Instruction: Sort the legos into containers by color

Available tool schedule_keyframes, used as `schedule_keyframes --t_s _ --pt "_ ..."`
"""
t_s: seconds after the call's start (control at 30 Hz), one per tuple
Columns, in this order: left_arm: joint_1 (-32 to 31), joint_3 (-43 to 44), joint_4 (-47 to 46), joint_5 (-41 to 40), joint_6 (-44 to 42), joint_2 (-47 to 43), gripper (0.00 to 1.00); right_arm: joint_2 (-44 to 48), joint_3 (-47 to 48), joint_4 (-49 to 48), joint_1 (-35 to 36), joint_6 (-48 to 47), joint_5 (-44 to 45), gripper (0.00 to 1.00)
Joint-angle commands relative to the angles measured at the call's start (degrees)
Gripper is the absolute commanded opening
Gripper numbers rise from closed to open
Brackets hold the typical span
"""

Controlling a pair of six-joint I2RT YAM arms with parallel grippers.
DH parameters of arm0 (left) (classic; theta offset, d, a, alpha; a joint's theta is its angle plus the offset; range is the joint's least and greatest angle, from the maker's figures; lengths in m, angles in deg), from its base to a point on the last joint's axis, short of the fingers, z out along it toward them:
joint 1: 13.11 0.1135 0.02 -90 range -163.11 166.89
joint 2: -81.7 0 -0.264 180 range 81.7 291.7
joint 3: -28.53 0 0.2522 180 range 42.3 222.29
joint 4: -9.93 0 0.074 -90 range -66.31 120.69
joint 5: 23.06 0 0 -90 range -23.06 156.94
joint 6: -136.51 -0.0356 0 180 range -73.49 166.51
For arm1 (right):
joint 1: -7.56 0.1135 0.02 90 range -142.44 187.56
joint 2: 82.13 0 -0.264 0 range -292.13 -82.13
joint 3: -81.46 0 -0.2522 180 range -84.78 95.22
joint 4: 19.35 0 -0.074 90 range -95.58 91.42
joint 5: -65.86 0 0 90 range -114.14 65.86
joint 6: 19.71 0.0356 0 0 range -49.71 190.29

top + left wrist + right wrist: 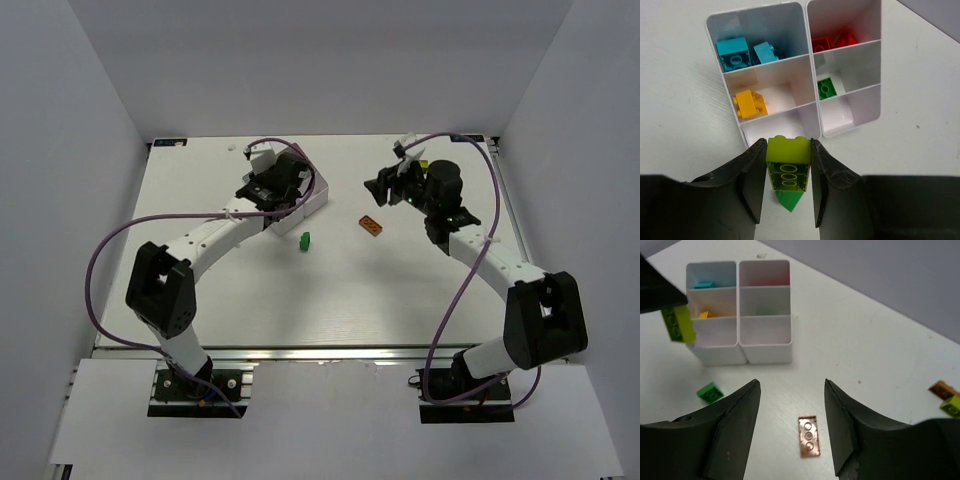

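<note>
My left gripper [787,144] is shut on a lime-green lego [788,162], hanging just in front of the near edge of the containers [812,125], a white divided tray. The tray holds blue legos [746,53], a yellow one [750,103], red ones [832,41] and a green one [827,88], each colour in its own compartment. My right gripper [791,385] stands open above a flat orange lego [809,436] lying on the table. A dark green lego [305,240] lies loose between the arms, below the held brick.
At the right edge of the right wrist view lie a brown-orange plate [942,389] and a lime brick [951,405]. White walls close in the table [330,300] at the left, back and right.
</note>
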State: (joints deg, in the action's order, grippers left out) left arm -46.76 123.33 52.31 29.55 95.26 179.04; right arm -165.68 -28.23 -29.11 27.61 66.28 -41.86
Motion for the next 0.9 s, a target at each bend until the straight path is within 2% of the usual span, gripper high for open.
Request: schedule_keyframes --t_s 0.0,0.2,0.23,0.37,0.7,0.87 --pt "-0.8 2.3 -3.6 -10.9 -3.2 0.3 0.0 3.8 -3.5 -0.4 0.1 1.7 -2.1 0.6" --pt "-1.0 0.0 -14.7 -14.8 -10.0 2.9 0.06 6.1 -5.4 0.7 -0.7 3.0 -2.0 0.61" --pt "-1.0 -0.2 -15.4 -14.9 -11.2 3.3 0.11 6.2 -5.4 0.9 -0.9 3.2 -2.1 0.61" --pt "-1.0 0.7 -16.8 -16.0 -13.7 6.7 0.12 6.4 -5.0 1.6 -1.7 3.6 -2.1 0.62" --pt "-1.1 -0.6 -17.5 -15.9 -12.8 8.7 0.13 7.1 -5.1 2.6 -4.2 5.4 -2.2 0.63" --pt "-1.1 -0.4 -17.3 -15.4 -12.4 10.1 0.25 7.0 -5.2 3.3 -4.8 4.7 -2.1 0.66"
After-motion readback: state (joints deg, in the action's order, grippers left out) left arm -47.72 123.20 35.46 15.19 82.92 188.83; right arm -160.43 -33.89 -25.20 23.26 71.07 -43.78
